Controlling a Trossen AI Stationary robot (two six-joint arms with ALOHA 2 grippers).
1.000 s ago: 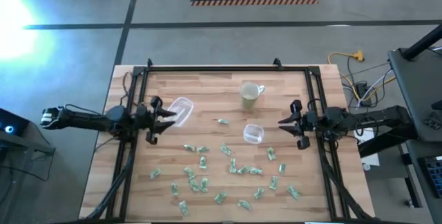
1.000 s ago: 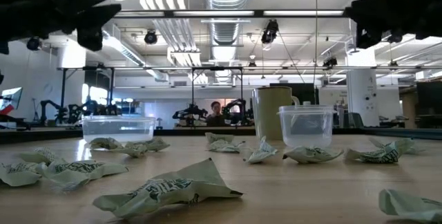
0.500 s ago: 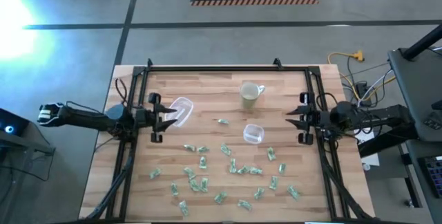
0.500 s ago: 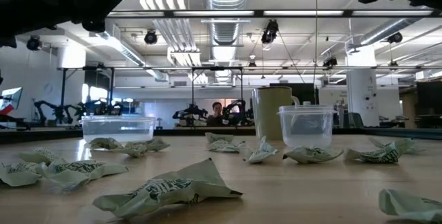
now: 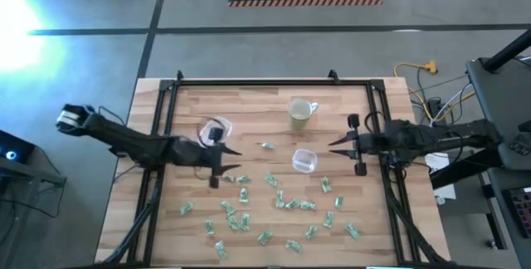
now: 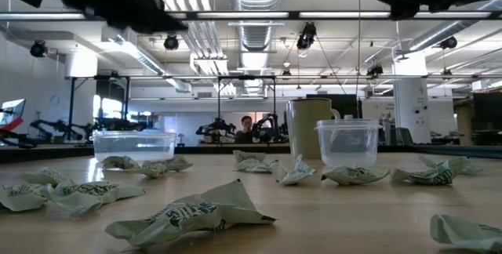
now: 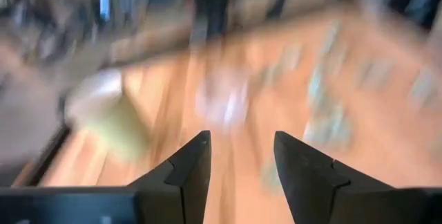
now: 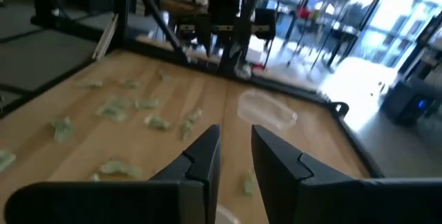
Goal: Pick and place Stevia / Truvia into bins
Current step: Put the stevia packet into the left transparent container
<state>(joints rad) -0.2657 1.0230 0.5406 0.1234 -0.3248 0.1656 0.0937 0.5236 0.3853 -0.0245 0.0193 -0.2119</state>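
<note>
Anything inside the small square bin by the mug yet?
The small square bin looks empty through its clear walls; no packets inside, seen from above too.

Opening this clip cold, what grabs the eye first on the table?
A scatter of green-and-white sweetener packets covers the near half of the wooden table. The left gripper reaches in over the packets beside the wider clear bin, fingers apart and empty. A smaller clear cup and a pale mug stand mid-table, with the right gripper open and empty by the right edge.
</note>
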